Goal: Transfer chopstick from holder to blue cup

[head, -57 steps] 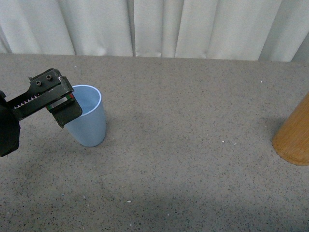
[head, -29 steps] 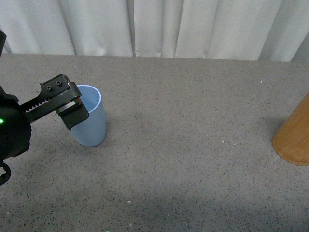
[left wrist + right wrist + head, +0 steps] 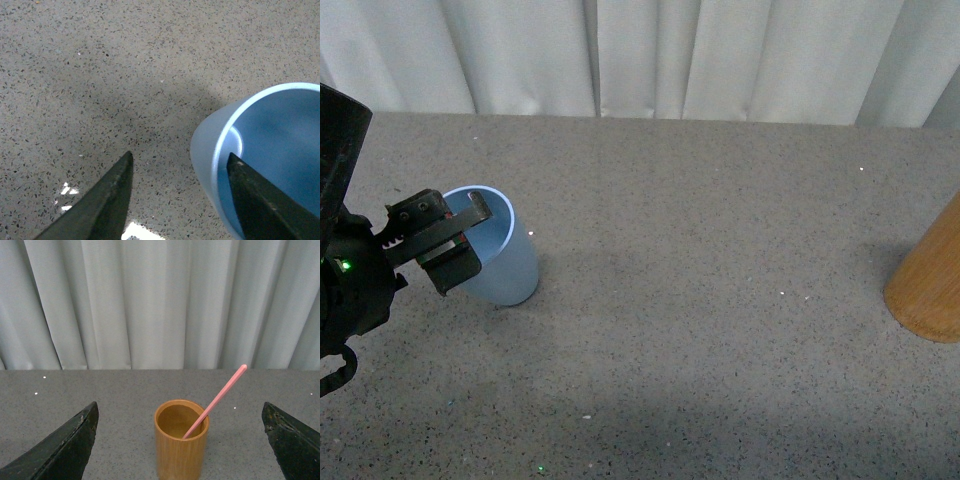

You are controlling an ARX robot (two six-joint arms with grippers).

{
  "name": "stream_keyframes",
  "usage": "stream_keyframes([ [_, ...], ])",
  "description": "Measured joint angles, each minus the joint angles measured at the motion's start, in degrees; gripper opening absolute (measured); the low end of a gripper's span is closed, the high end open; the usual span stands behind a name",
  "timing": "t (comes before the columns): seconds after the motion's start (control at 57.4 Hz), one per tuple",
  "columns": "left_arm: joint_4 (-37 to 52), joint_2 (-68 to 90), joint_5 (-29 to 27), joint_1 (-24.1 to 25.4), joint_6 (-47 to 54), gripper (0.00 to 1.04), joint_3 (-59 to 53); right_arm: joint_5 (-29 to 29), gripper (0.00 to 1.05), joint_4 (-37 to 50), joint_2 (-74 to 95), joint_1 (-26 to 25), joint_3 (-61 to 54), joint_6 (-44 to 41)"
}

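Observation:
The blue cup [image 3: 505, 260] stands left of centre on the table and leans to the left. My left gripper [image 3: 460, 238] is open at its rim. In the left wrist view one finger [image 3: 262, 200] is inside the blue cup [image 3: 265, 130] and the other finger [image 3: 102, 202] is outside, with the cup wall between them. The left gripper [image 3: 180, 154] holds nothing. The orange-brown holder [image 3: 181, 445] stands upright ahead of my open right gripper [image 3: 180, 405], apart from both fingers. One pink chopstick [image 3: 216, 401] leans out of it. The holder [image 3: 928, 285] shows at the front view's right edge.
White curtains [image 3: 650, 55] hang along the far edge of the grey speckled table [image 3: 720, 330]. A wide stretch of bare table lies between the cup and the holder. The right arm is out of the front view.
My left gripper has dropped lower and drawn back to the left at the cup's rim. The cup, upright before, now tips to the left.

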Motion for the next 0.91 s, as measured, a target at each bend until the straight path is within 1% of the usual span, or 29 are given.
stream_keyframes([
  [0.366, 1.4, -0.1, 2.1, -0.2, 0.0, 0.04, 0.0, 0.0, 0.95, 0.0, 0.0, 0.0, 0.0, 0.0],
  [0.575, 1.4, -2.6, 3.1, 0.5, 0.1, 0.04, -0.7, 0.0, 0.95, 0.0, 0.0, 0.0, 0.0, 0.0],
  [0.906, 0.3, -8.9, 7.0, 4.0, 4.1, 0.04, 0.1, 0.0, 0.95, 0.0, 0.0, 0.0, 0.0, 0.0],
])
